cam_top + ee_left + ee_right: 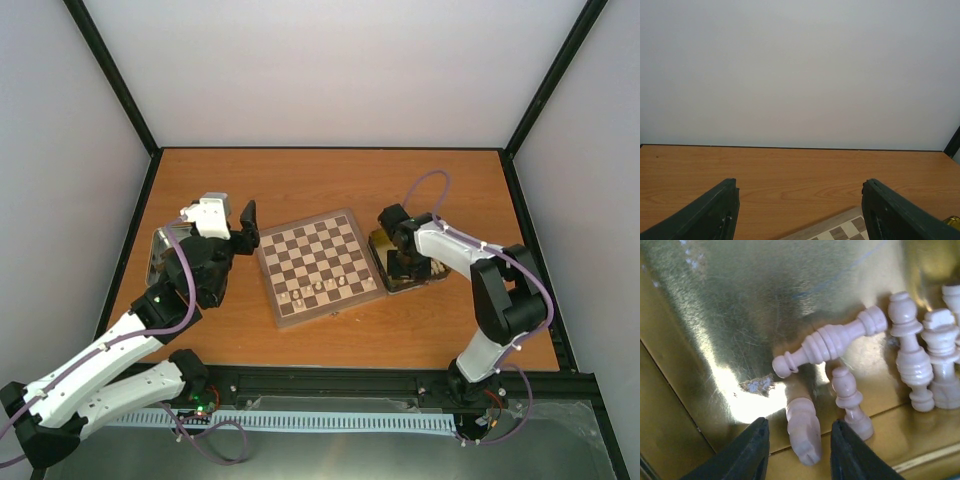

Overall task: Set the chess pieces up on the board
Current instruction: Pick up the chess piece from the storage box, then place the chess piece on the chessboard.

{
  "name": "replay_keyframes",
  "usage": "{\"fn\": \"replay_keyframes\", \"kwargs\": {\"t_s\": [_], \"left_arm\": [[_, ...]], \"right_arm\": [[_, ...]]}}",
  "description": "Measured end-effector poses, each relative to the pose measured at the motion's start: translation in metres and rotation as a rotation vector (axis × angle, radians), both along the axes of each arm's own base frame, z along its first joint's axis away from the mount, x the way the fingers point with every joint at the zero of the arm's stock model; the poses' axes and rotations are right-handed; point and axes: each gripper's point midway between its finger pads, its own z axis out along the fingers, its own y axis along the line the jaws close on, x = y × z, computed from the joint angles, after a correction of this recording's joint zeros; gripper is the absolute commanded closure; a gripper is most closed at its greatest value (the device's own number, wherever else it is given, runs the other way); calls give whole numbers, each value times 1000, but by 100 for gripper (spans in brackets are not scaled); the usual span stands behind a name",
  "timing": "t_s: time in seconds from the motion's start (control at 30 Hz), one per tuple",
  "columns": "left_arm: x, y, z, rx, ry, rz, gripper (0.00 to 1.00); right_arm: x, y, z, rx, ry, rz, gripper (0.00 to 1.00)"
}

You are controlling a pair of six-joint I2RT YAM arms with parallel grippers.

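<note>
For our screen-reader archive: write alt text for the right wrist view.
The right pincer, open, straddles a small cream-white chess piece lying on the floor of a shiny gold metal tin. Several more cream pieces lie scattered just beyond it.

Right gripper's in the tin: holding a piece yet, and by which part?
Not yet. The right gripper straddles a lying cream piece in the gold tin, with gaps on both sides. The left gripper is open, empty.
</note>
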Motion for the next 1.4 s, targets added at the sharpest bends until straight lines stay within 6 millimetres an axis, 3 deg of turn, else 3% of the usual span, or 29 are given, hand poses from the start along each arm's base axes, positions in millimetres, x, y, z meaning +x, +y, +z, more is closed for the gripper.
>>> {"fn": "replay_keyframes", "kwargs": {"t_s": [0.07,0.17,0.7,1.0,1.17,1.4], "left_arm": [[0,1,0,-1,-2,5,32],[-1,3,1,-3,-4,10,32],[0,5,1,6,-6,24,32],[1,5,0,10,-3,25,32],[2,4,-2,16,3,25,32],[3,2,-4,22,9,22,32]], "right_arm": [[-1,2,-3,5,16,12,79],[0,5,-7,13,31,20,85],[32,9,2,15,-112,6,88],[50,16,56,104,-329,-5,87],[52,38,76,160,-403,45,87],[38,90,65,215,-345,181,87]]}}
